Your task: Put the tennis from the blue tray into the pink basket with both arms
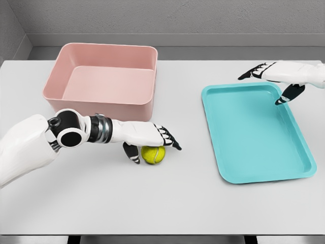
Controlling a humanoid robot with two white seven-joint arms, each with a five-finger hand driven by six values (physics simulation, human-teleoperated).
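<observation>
Two arms: I see both in my head view, the left one entering from the lower left, the right one from the right edge.
Left hand (152, 140): I see it palm down over the ball, fingers reaching across the top and thumb dropped on the ball's left side. Whether it truly grips or only cups the ball, I cannot tell.
Ball (153, 154): yellow-green, on the table under the left hand, in front of the basket and well left of the tray. It is in neither container.
Right hand (277, 76): I see it hovering over the tray's far right corner, fingers stretched out leftward, thumb hanging down, holding nothing.
Tray (254, 132): teal-blue, flat on the table at my right, tilted a little off square.
Basket (101, 96): pink, at the far left of the table, upright, its inside bare as far as I can see.
Table (177, 203): white, carrying all three.
</observation>
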